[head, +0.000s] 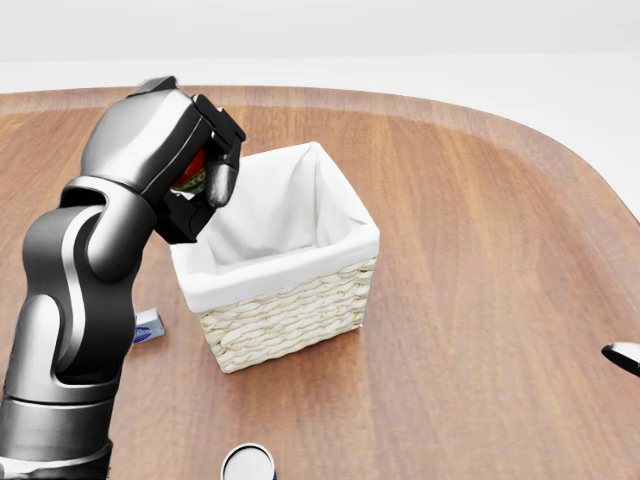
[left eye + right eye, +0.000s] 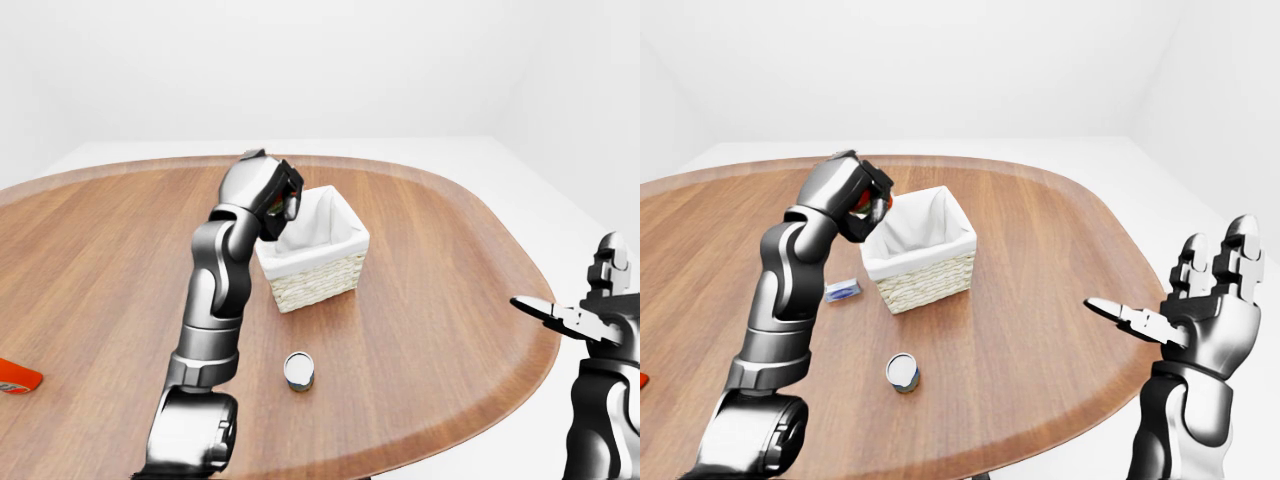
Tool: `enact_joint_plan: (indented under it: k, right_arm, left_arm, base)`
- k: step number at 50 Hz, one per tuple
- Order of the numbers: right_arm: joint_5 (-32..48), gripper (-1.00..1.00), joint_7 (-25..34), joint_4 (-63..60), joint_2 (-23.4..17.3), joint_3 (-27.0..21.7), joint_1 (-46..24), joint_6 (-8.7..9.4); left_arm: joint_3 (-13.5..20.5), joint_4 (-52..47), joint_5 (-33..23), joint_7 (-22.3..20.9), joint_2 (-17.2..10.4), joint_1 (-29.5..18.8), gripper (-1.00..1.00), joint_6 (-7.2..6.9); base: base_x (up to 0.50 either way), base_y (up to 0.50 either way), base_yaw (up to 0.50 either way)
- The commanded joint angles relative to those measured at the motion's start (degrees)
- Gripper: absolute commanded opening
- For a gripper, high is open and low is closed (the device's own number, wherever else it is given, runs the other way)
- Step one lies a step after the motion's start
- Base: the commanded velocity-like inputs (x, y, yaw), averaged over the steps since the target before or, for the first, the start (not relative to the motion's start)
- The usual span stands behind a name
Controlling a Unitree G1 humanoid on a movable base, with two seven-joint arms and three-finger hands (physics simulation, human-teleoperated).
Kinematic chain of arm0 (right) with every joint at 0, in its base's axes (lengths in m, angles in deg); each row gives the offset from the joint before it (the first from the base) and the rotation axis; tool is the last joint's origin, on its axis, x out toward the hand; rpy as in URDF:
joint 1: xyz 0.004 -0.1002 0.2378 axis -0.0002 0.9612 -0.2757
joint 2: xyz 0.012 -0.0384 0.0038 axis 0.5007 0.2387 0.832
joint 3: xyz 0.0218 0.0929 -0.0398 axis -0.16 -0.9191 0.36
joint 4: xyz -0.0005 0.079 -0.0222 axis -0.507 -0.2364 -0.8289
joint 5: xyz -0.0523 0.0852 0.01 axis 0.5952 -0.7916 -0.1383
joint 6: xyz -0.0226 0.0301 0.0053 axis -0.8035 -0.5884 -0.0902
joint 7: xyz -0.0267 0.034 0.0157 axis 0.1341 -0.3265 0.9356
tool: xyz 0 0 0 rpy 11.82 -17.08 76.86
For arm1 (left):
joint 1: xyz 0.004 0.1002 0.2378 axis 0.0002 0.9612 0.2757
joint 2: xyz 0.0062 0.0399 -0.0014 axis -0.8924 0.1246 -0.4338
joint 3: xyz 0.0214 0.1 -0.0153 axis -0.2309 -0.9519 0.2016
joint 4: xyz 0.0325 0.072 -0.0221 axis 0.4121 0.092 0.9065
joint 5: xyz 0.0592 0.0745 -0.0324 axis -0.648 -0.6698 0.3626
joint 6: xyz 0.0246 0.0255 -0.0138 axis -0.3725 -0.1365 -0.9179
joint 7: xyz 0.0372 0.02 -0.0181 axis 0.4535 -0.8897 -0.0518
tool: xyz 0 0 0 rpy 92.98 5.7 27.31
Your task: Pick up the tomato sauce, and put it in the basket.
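A woven basket (image 1: 285, 305) with a white cloth liner is seen near the middle of a rounded wooden tabletop (image 1: 480, 250). The left hand (image 1: 185, 170) is raised at the basket's left rim, its fingers (image 1: 222, 185) clamped on a small red and green object, judged to be the tomato sauce (image 1: 190, 172); only a sliver of it shows between the fingers. The hand is held high and level with the rim, presumably so the sauce can be carried over the wall and released into the opening. The basket's interior is seen to hold only its liner; nothing lies inside it.

Just left of the basket, on the tabletop, a small blue and white box (image 2: 843, 290) is partly hidden by the left forearm in the head view. Below the basket in the left-eye view, a round can (image 2: 299, 371) stands upright, well apart from it. Far to the basket's left, at the view's edge, an orange-red item (image 2: 18, 376) is cut off.

The right hand (image 2: 1200, 300) is held well right of the basket, off the tabletop's edge, its fingers spread apart and holding nothing
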Motion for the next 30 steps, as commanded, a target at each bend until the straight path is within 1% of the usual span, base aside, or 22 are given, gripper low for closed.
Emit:
enact_joint_plan:
  k: [1,3,4,5,6,7,8,10,11,13,14,15,17,18,19,20,21,22,24,26,28,30]
  right_arm:
    - [-0.03,1.00,0.19,-0.39,0.24,-0.30,-0.17,0.00]
    - [-0.55,1.00,-0.38,-1.94,-0.13,-0.53,-0.14,0.00]
    - [-0.69,1.00,-0.41,-2.13,-0.19,-0.65,-0.18,0.00]
    - [-0.73,1.00,-0.41,-2.06,-0.24,-0.74,-0.27,0.00]
    - [-0.82,1.00,-0.47,-2.20,-0.30,-0.81,-0.35,0.00]
    - [-0.59,1.00,-0.50,-2.01,-0.31,-0.58,-0.54,0.00]
    - [-0.50,1.00,-0.46,-2.05,-0.21,-0.46,-0.46,0.00]
    - [0.09,1.00,0.27,-0.60,0.43,-0.09,-0.09,0.00]
    - [-0.15,1.00,-0.16,-1.26,0.01,-0.16,-0.41,0.00]
    - [-0.73,1.00,-0.48,-2.21,-0.26,-0.54,-0.42,0.00]
    - [-0.88,1.00,-0.59,-2.63,-0.30,-0.64,-0.38,0.00]
    - [-0.75,1.00,-0.60,-2.56,-0.33,-0.55,-0.53,0.00]
    - [-0.67,1.00,-0.55,-2.51,-0.27,-0.49,-0.53,0.00]
    - [-0.71,1.00,-0.57,-2.63,-0.28,-0.51,-0.53,0.00]
    - [-0.73,1.00,-0.49,-2.51,-0.25,-0.58,-0.51,0.00]
    - [-0.83,1.00,-0.44,-2.36,-0.31,-0.70,-0.59,0.00]
    - [-0.97,1.00,-0.51,-2.39,-0.42,-0.80,-0.71,0.00]
    - [-0.88,1.00,-0.46,-2.14,-0.40,-0.72,-0.75,0.00]
    - [-0.69,1.00,-0.40,-1.75,-0.38,-0.50,-0.82,0.00]
    - [-1.10,1.00,-0.44,-2.28,-0.40,-0.76,-0.60,0.00]
    - [-1.32,1.00,-0.44,-2.30,-0.48,-0.96,-0.66,0.00]
    - [-1.09,1.00,-0.41,-2.10,-0.43,-0.78,-0.69,0.00]
  left_arm:
    - [-1.70,44.65,5.93,17.74,-1.35,-29.98,-1.00,0.00]
    - [-1.21,55.29,7.72,21.90,-1.82,-35.98,-1.00,0.00]
    - [-2.18,60.43,6.79,24.19,-2.41,-38.69,-1.00,0.00]
    - [-2.25,63.93,6.90,25.42,-2.67,-40.95,-1.00,0.00]
    - [-1.77,66.71,7.81,26.03,-2.71,-43.00,-1.00,0.00]
    - [-2.88,71.21,6.45,26.75,-3.00,-45.13,-1.00,0.00]
    - [-2.12,72.72,7.49,25.19,-2.73,-46.04,-1.00,0.00]
    - [-3.09,74.12,6.09,26.20,-2.76,-46.98,-1.00,0.00]
    - [-2.97,75.03,5.97,25.77,-2.55,-47.76,-1.00,0.00]
    - [-1.97,75.88,6.62,25.52,-2.12,-47.88,-1.00,0.00]
    - [-2.93,76.26,5.29,25.41,-2.11,-47.56,-1.00,0.00]
    - [-1.10,76.58,7.14,24.33,-1.67,-47.20,-1.00,0.00]
    - [-2.27,77.16,5.29,25.13,-1.83,-46.32,-1.00,0.00]
    - [-0.80,77.25,6.73,24.13,-1.58,-46.01,-1.00,0.00]
    - [-0.51,77.37,7.02,23.39,-1.51,-45.61,-1.00,0.00]
    - [-2.11,77.55,4.96,24.40,-1.80,-45.05,-1.00,0.00]
    - [-0.82,77.64,6.18,22.79,-1.59,-44.55,-1.00,0.00]
    - [-1.56,77.70,5.15,22.89,-1.65,-44.17,-1.00,0.00]
    - [-0.66,77.63,6.12,20.98,-1.29,-43.78,-1.00,0.00]
    - [-2.06,77.77,4.26,20.58,-0.90,-42.96,-1.00,0.00]
    - [-1.57,77.72,4.61,20.27,-0.06,-42.10,-1.00,0.00]
    - [-1.86,77.85,4.13,20.08,0.20,-40.78,-1.00,0.00]
  base:
    - [0.00,0.00,0.00]
    - [0.00,0.00,0.00]
    - [0.00,0.00,0.00]
    - [0.00,0.00,0.00]
    - [0.00,0.00,0.00]
    - [0.00,0.00,0.00]
    - [0.00,0.00,0.00]
    - [0.00,0.00,0.00]
    - [0.00,0.00,0.00]
    - [0.00,0.00,0.00]
    - [0.00,0.00,0.00]
    - [0.00,0.00,0.00]
    - [0.00,0.00,0.00]
    - [0.00,0.00,0.00]
    - [0.00,0.00,0.00]
    - [0.00,0.00,0.00]
    - [0.00,0.00,0.00]
    - [0.00,0.00,0.00]
    - [0.00,0.00,0.00]
    - [0.00,0.00,0.00]
    - [0.00,0.00,0.00]
    - [0.00,0.00,0.00]
